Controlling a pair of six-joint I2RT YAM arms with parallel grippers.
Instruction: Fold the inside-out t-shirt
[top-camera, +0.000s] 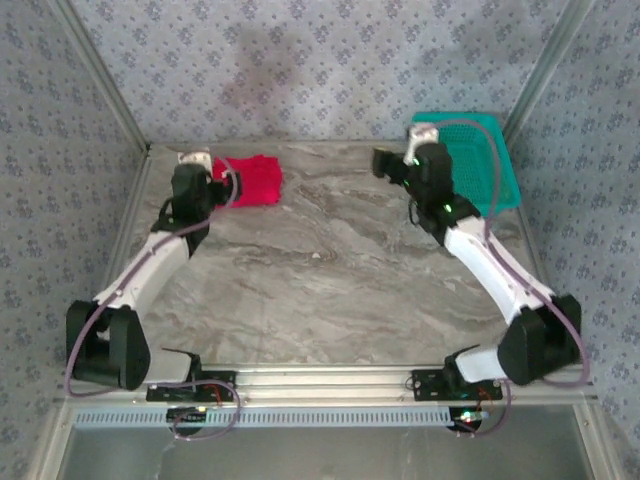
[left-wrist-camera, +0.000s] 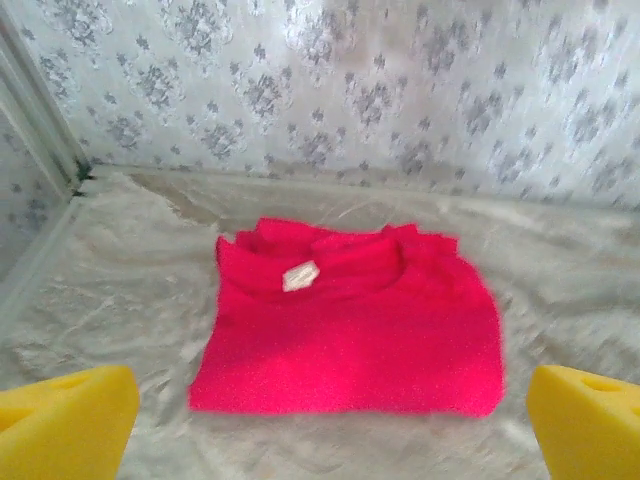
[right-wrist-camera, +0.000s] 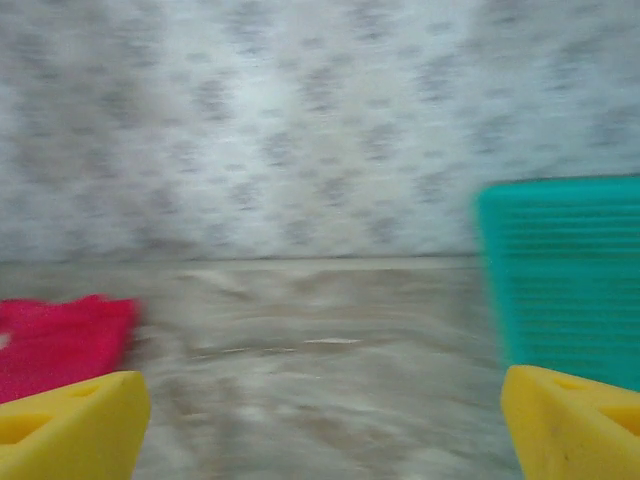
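Inside-out t-shirt, a folded red rectangle, lies free on the marbled surface just beyond the left gripper, jaws wide and empty; right gripper, jaws likewise wide, hangs apart, teal basket at the far-right corner.

Teal mesh basket at far right corner, grey marbled table, patterned walls

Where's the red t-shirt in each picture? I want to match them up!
Top external: the red t-shirt lies folded at the far left of the table.
Left wrist: it sits in the middle, folded flat, with a white label at the collar.
Right wrist: it is a blurry red patch at the left edge.
Shared landmark: the grey marbled table under it, with the patterned wall behind.
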